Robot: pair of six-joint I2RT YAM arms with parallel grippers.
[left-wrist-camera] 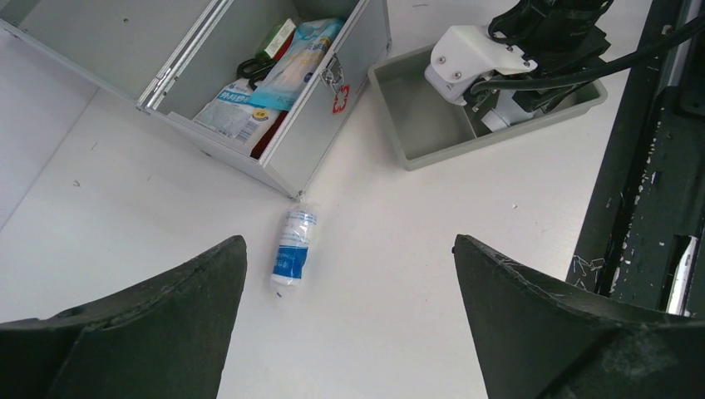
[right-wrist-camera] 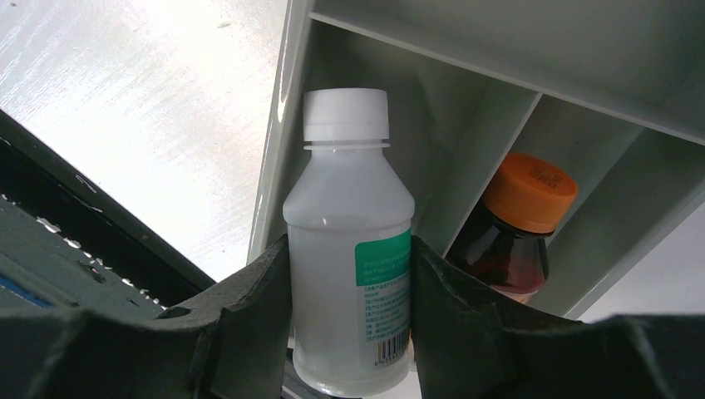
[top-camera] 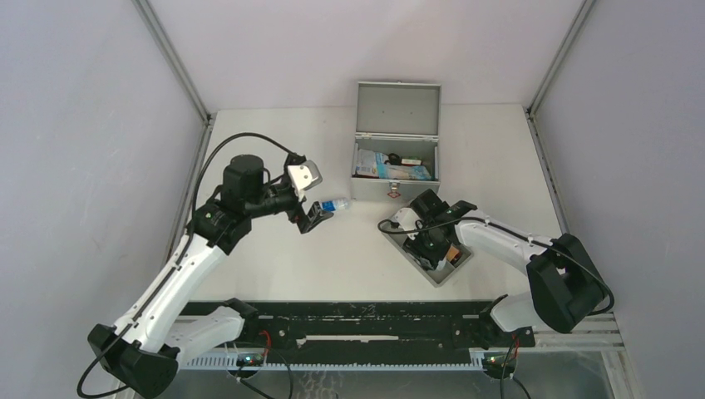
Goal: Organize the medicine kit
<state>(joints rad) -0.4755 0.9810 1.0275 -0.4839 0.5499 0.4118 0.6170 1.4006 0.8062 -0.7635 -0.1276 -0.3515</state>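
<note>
Gripping the white bottle (right-wrist-camera: 345,191) by its body, your right gripper (right-wrist-camera: 349,283) can lift it upright from the tray (left-wrist-camera: 391,108) | left gripper (left-wrist-camera: 349,245) wide apart, empty, facing a small bottle (left-wrist-camera: 293,247) lying flat | medicine kit (left-wrist-camera: 328,133) far centre, lid (top-camera: 397,108) up for loading.

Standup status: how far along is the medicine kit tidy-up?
Done: the medicine kit is open with packets inside. In hand: the right gripper is shut on a white-capped bottle in the tray. Remaining: a brown bottle in the tray and a small bottle beside the kit, under the open left gripper.
</note>
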